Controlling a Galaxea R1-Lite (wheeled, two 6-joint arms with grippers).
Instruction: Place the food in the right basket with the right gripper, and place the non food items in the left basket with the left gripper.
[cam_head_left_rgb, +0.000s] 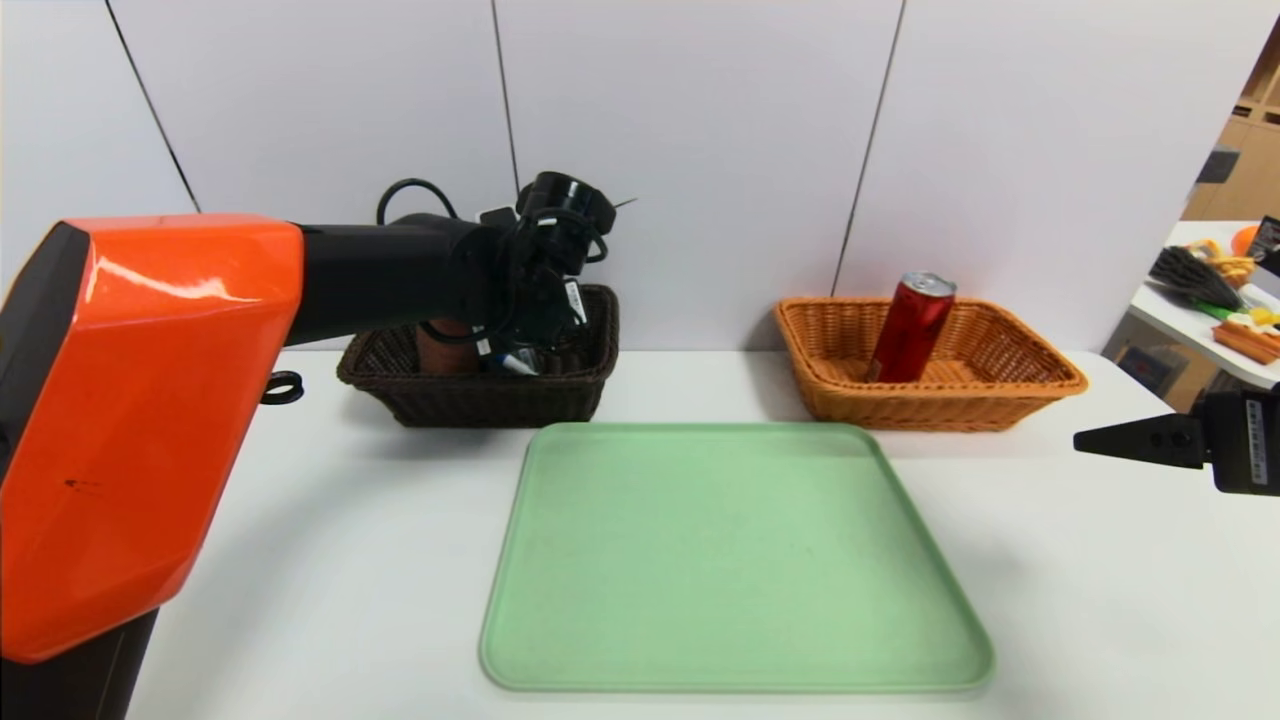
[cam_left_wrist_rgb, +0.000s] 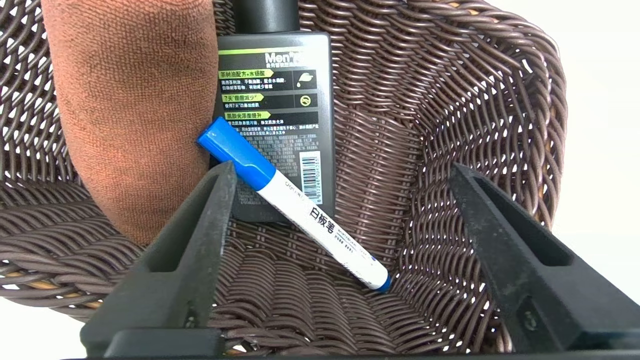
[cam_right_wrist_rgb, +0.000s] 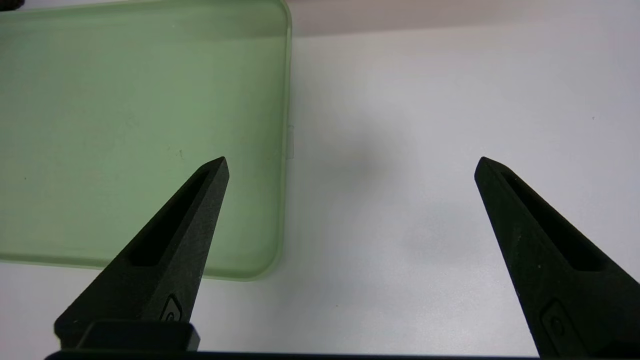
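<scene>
Marker (cam_left_wrist_rgb: 290, 202), towel (cam_left_wrist_rgb: 135, 110) and bottle (cam_left_wrist_rgb: 277, 115) lie in the brown basket (cam_left_wrist_rgb: 450, 100) under the left gripper (cam_left_wrist_rgb: 345, 210), spread wide, empty; right gripper (cam_right_wrist_rgb: 350, 165) gapes empty near the table's right edge.

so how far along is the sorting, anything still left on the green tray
Sorting looks finished. The tall red drink can leans in the orange wicker basket. The brown towel, dark pump bottle and blue-capped white marker lie in the dark brown wicker basket. The green tray holds nothing. Left gripper hangs open over its basket; right gripper open, aside.
</scene>
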